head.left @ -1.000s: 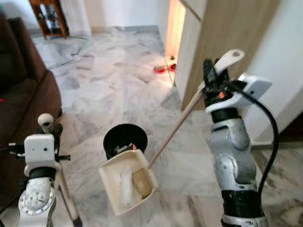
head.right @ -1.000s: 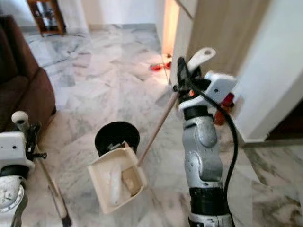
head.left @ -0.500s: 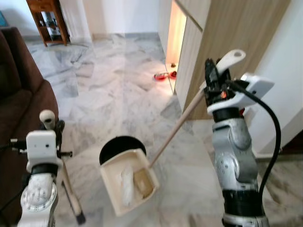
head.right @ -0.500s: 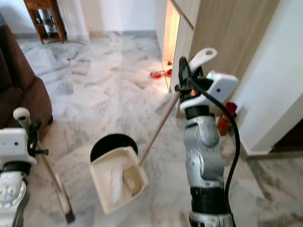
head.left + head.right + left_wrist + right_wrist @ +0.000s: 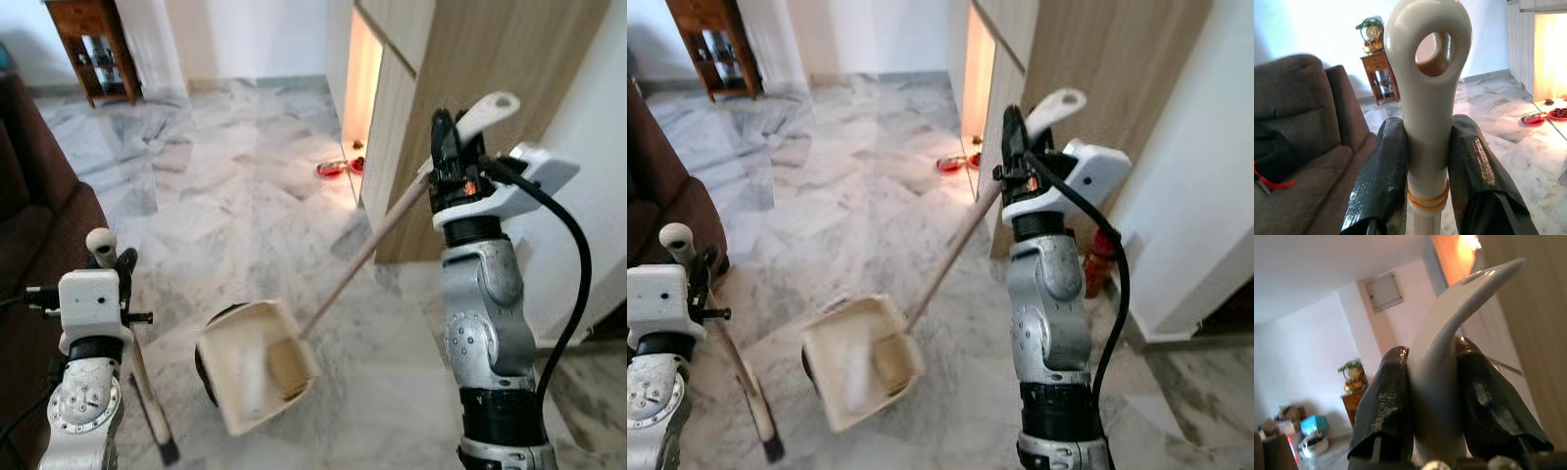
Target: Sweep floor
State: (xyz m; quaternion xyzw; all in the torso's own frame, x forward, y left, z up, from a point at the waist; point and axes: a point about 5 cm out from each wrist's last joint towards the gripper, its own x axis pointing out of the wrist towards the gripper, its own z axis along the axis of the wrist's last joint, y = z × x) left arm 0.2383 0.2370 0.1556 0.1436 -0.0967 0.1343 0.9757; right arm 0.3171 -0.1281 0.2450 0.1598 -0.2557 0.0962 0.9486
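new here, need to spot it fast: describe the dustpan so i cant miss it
Start at the wooden cabinet on the right, then follow the long pale stick down from the right hand to the marble floor. The dustpan at its end is a cream scoop, tilted over a black bin.

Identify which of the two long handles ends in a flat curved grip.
The dustpan handle in the right gripper; the broom handle ends in a rounded loop.

A pale grey-veined marble floor (image 5: 245, 206) runs back to white walls. A brown sofa (image 5: 39, 225) stands at the left, a dark wooden side table (image 5: 88, 44) far back, and a tall wood-panelled cabinet (image 5: 490, 59) at the right, with warm light glowing beside it.
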